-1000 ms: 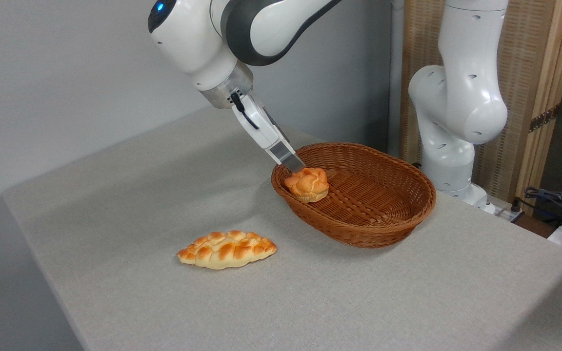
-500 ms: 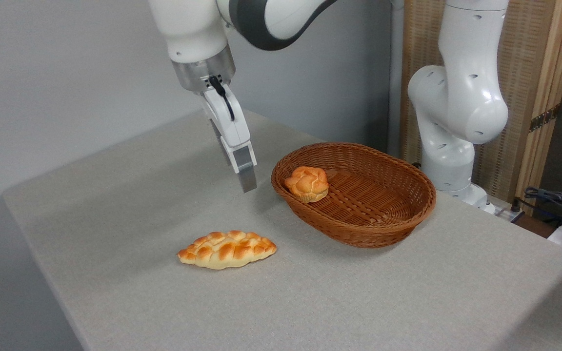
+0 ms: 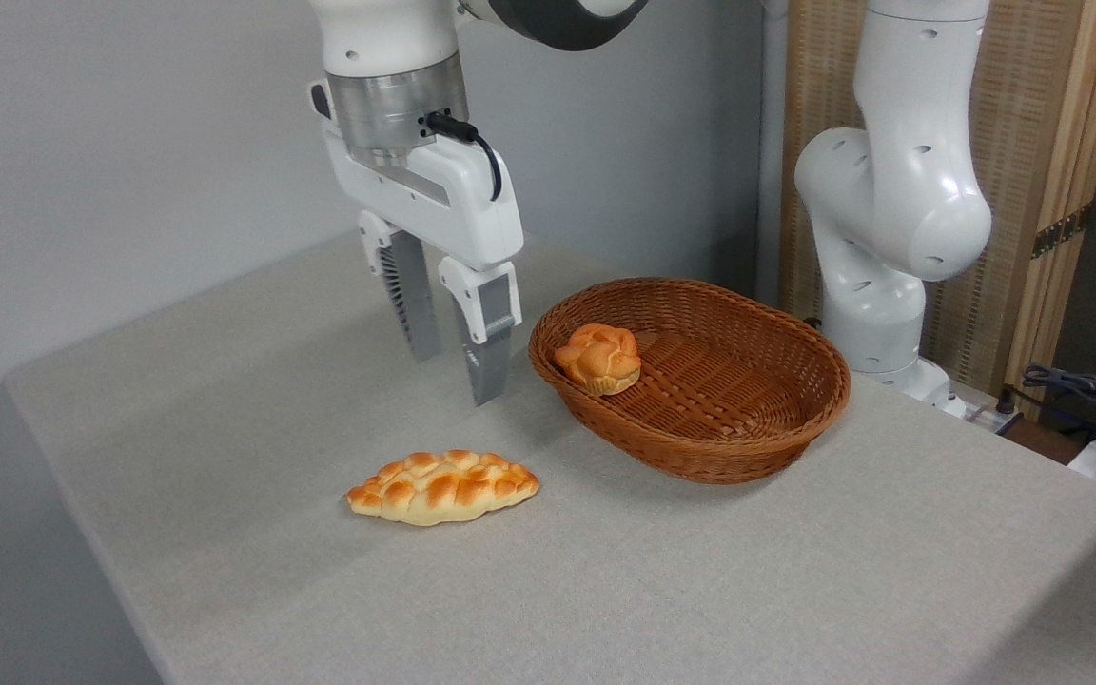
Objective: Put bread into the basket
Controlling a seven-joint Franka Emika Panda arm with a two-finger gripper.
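The bread [image 3: 598,358], a small knotted golden-orange bun, lies inside the basket [image 3: 748,438] against its left wall. The basket is an oval reddish-brown wicker one on the right half of the table. My gripper [image 3: 458,373] hangs above the table just left of the basket, pointing down. Its two fingers stand apart with nothing between them, so it is open. It is clear of both the bun and the basket rim.
A longer braided loaf [image 3: 443,486] lies on the grey table [image 3: 225,400] below and in front of the gripper. The arm's white base [image 3: 881,238] stands behind the basket at the right. Cables [image 3: 1090,395] lie at the far right edge.
The gripper has left the bun in the basket, moved left out over the table and turned so both fingers now face the camera. The bun and basket have stayed put.
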